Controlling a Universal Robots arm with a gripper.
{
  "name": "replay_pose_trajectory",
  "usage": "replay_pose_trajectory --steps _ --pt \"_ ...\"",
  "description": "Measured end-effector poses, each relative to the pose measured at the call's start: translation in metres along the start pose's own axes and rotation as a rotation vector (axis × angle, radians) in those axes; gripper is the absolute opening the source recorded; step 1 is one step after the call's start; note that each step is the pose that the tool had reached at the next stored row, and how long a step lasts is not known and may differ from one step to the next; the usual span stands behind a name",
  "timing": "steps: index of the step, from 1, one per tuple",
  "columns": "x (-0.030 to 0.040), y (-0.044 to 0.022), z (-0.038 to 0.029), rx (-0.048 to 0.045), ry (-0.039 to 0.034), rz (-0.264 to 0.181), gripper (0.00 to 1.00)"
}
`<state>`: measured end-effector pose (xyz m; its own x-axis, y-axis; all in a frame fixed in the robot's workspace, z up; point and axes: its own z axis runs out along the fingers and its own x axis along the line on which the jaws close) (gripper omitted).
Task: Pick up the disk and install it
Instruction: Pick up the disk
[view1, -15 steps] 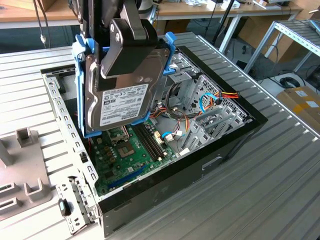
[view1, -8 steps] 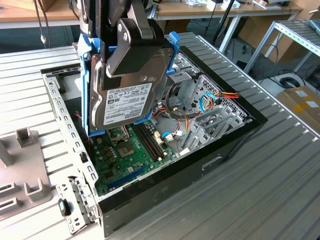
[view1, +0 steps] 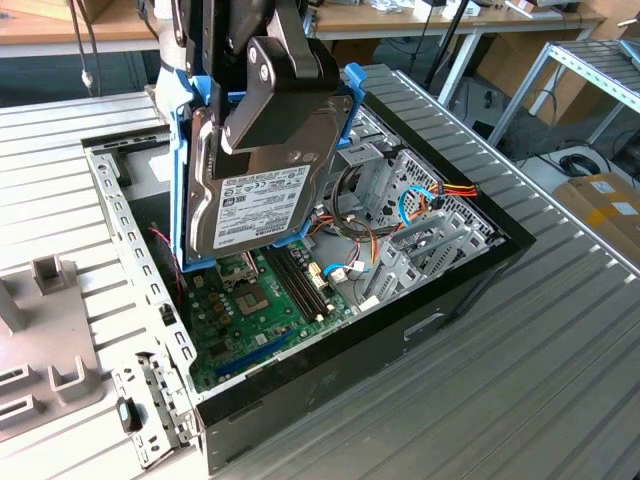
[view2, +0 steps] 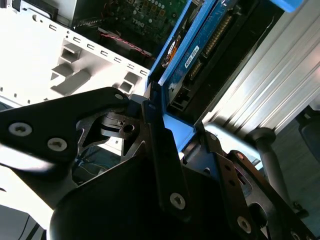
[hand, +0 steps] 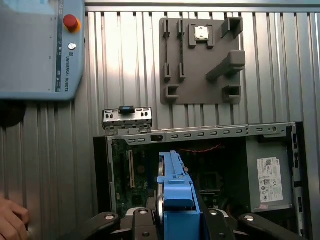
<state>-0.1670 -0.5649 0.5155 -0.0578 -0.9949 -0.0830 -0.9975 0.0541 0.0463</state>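
The end effector (view1: 262, 120) grips the disk (view1: 262, 205) tight. The disk hangs just under it, standing on edge with its long side up and down, above the green board (view1: 240, 310) in the open computer case (view1: 430, 320). A metal cage (view1: 425, 235) sits toward the exterior view's right. The end effector hides the disk's top.

Bright, even lighting with local glare.
Glare washed out the ribbed table (view2: 260, 85) in the second wrist view; the computer case (hand: 210, 134) interior was dark in the first wrist view.
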Motion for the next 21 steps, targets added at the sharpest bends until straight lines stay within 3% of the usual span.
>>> replay_pose_trajectory --steps 21 --pt "0.0007 -0.0093 -0.0003 0.0 0.0001 0.0 0.37"
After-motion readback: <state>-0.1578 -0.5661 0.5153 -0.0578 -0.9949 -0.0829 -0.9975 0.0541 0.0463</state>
